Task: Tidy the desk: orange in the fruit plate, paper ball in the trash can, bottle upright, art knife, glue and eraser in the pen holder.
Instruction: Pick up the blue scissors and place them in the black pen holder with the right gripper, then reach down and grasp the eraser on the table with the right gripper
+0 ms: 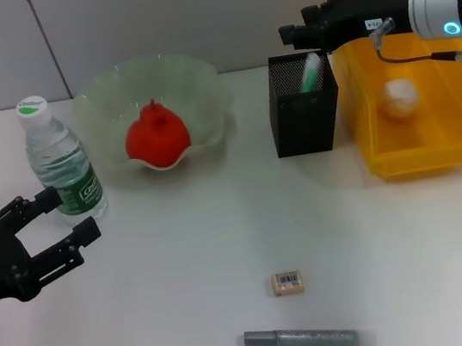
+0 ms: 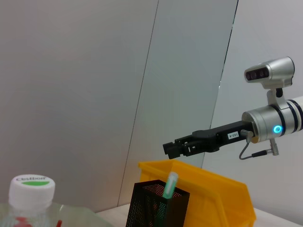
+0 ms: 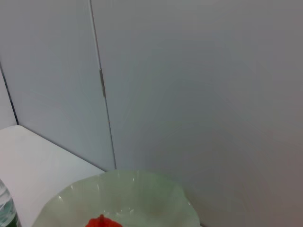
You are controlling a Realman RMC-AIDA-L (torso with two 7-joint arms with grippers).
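The orange [image 1: 156, 135], reddish, lies in the green glass fruit plate [image 1: 199, 73]. The bottle [image 1: 59, 159] stands upright at the left. The paper ball [image 1: 401, 98] lies in the yellow trash bin [image 1: 424, 157]. A green glue stick [image 1: 312, 72] stands in the black mesh pen holder [image 1: 305, 114]. The eraser [image 1: 287, 283] and the grey art knife [image 1: 303, 338] lie on the table near the front. My left gripper [image 1: 68, 216] is open and empty just in front of the bottle. My right gripper [image 1: 289, 35] hovers above the pen holder; it also shows in the left wrist view [image 2: 169, 147].
The white table [image 1: 222, 226] ends at a grey panelled wall behind. The left wrist view shows the bottle cap [image 2: 32, 187], pen holder [image 2: 156, 203] and bin [image 2: 213, 189]. The right wrist view shows the plate [image 3: 128, 194].
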